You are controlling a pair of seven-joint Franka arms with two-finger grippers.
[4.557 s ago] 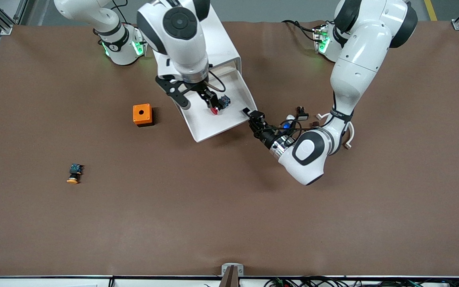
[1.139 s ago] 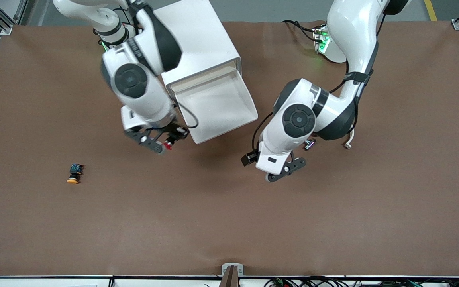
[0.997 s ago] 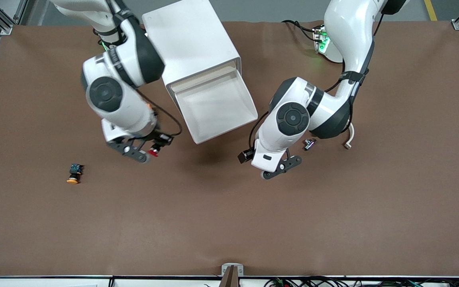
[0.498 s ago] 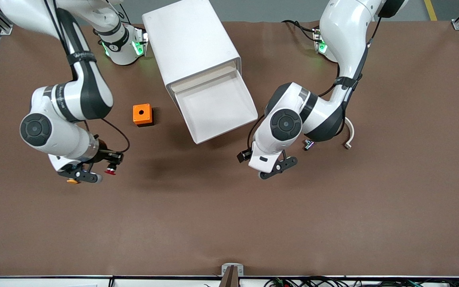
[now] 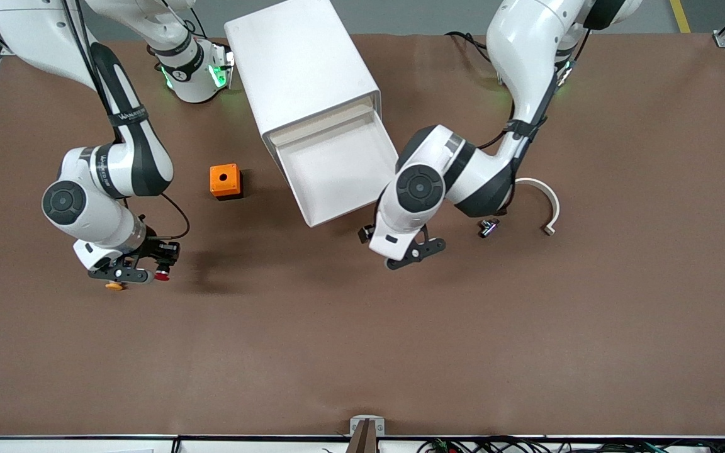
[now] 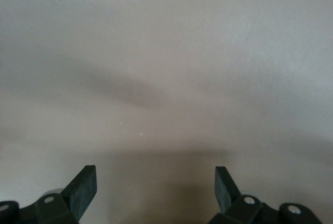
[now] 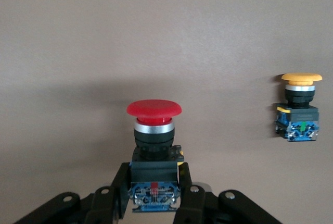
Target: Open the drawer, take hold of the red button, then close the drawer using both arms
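The top drawer of the white cabinet stands pulled out, and nothing shows in its tray. My right gripper hangs low over the table toward the right arm's end, shut on the button. In the right wrist view the button has a red cap, and my right gripper clamps its black-and-blue body. My left gripper hovers over the table just off the drawer's front corner. In the left wrist view my left gripper is open with only bare table between its fingers.
An orange-yellow-capped button lies close beside the held one, partly under the right hand. An orange box with a hole sits beside the cabinet. A white curved strip and a small dark part lie by the left arm.
The right arm has carried the red button from inside the drawer out toward its end of the table, next to the yellow-capped button. The left gripper has drifted toward the drawer's front.
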